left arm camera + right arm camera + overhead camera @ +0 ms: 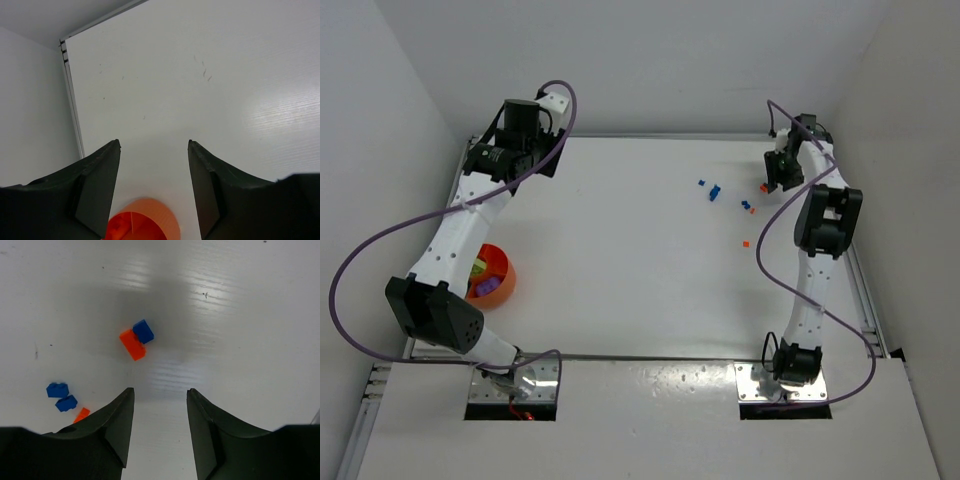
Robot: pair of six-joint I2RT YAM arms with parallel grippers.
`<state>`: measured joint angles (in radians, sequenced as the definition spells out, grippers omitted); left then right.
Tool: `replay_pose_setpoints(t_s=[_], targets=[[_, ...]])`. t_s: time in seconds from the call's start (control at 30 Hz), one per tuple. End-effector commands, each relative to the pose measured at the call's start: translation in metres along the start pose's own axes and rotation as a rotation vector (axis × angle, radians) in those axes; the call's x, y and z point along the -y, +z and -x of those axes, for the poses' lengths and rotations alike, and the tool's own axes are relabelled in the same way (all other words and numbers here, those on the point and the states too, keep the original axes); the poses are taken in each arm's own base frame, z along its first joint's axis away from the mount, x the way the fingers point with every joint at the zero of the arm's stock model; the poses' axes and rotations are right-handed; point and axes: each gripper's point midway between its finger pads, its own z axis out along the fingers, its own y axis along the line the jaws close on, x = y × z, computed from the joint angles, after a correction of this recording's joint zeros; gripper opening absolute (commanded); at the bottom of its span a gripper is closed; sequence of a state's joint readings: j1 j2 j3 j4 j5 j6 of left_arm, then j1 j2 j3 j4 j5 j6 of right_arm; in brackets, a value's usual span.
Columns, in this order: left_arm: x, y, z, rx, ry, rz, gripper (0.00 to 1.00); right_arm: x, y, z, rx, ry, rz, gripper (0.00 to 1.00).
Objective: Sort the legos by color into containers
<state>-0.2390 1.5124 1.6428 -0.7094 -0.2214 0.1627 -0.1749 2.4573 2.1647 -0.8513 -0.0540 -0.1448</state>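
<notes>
At far right, right jaws gape empty by an orange lego touching a blue lego; left jaws gape empty.

We read no text, label, brand, number or sign in any of the three views. The only marks on the counter are a few faint scratches and dark specks, none of which forms a character. The legos appear too small and too blurred for us to tell whether they bear moulded lettering.
</notes>
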Motion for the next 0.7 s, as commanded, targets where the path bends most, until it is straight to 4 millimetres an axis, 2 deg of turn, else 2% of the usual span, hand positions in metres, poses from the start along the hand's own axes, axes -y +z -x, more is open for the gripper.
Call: replay_pose_setpoints(t_s=[0.0,0.1,0.13,0.27,0.3,0.37,0.43,0.67], targets=[[-0.009,-0.010,0.021,0.063,0.001,0.032,0.62,-0.009,0.010,0.000,-0.012,-0.035,0.034,0.47],[-0.012,-0.008,0.017,0.048,0.012,0.052,0.62,-0.015,0.018,-0.003,-0.021,-0.054,0.071,0.47],[-0.014,-0.009,0.016,0.045,0.011,0.061,0.62,-0.016,0.023,-0.010,-0.045,-0.051,0.078,0.47],[-0.011,-0.005,0.009,0.027,0.025,0.056,0.62,-0.018,0.029,-0.012,-0.051,-0.050,0.091,0.47],[-0.011,-0.005,0.009,0.026,0.025,0.056,0.62,-0.017,0.028,-0.007,-0.034,-0.052,0.086,0.47],[-0.013,-0.005,0.009,0.024,0.025,0.065,0.62,-0.018,0.033,-0.011,-0.045,-0.050,0.090,0.47],[-0.013,-0.005,0.009,0.024,0.025,0.065,0.62,-0.015,0.034,-0.002,-0.021,-0.053,0.082,0.47],[-0.012,0.002,0.005,0.004,0.030,0.070,0.62,-0.012,0.054,-0.005,-0.026,-0.062,0.074,0.47]])
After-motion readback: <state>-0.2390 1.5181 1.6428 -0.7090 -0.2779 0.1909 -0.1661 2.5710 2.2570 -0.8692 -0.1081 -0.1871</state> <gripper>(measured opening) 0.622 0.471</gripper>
